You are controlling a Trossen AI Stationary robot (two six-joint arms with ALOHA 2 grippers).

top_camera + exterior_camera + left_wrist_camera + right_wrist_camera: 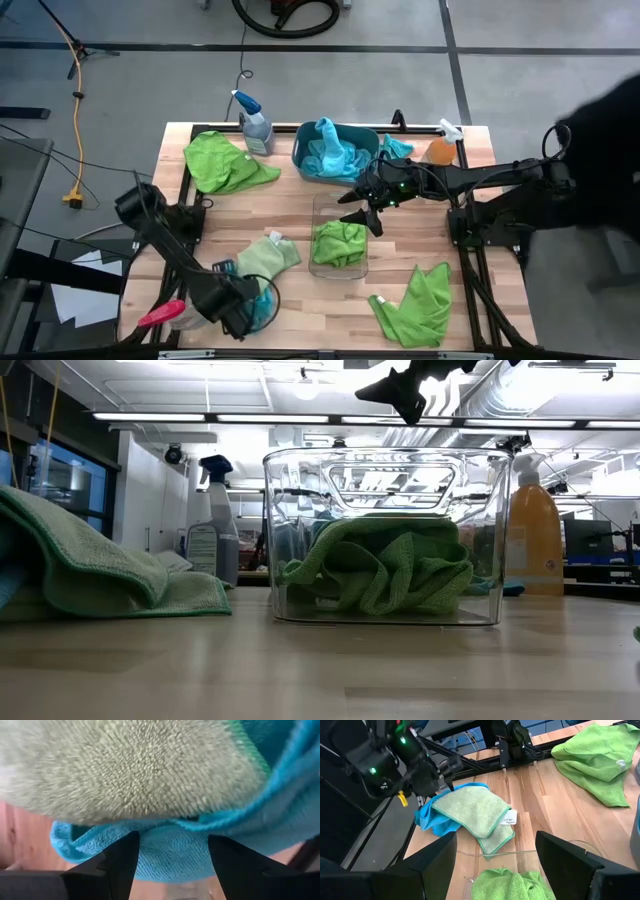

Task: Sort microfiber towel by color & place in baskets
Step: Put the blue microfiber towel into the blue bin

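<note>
A turquoise towel [172,852] lies on the table near its near left corner, under a lime green towel [268,258] that overlaps it. My left gripper [172,865] is open, low at this blue towel's edge, with one finger on either side of it. My right gripper [365,215] is open and empty, above the far end of the clear bin [340,262]. A crumpled green towel [380,570] lies in that bin. The teal tub [372,140] at the far middle holds blue towels [330,150]. One green towel [225,160] lies far left and another [415,305] near right. My left gripper has its open fingers [120,862] on either side of the blue towel's rounded edge [170,870], which sticks out from under the green towel [125,765]. I cannot tell whether the fingers touch it. The towel lies on the table.
A blue-capped spray bottle [255,125] stands at the far edge left of the tub. An orange bottle [440,150] stands to the tub's right. A red-handled tool [160,315] lies by my left arm at the near left corner. Bare wood shows between the bin and the near edge.
</note>
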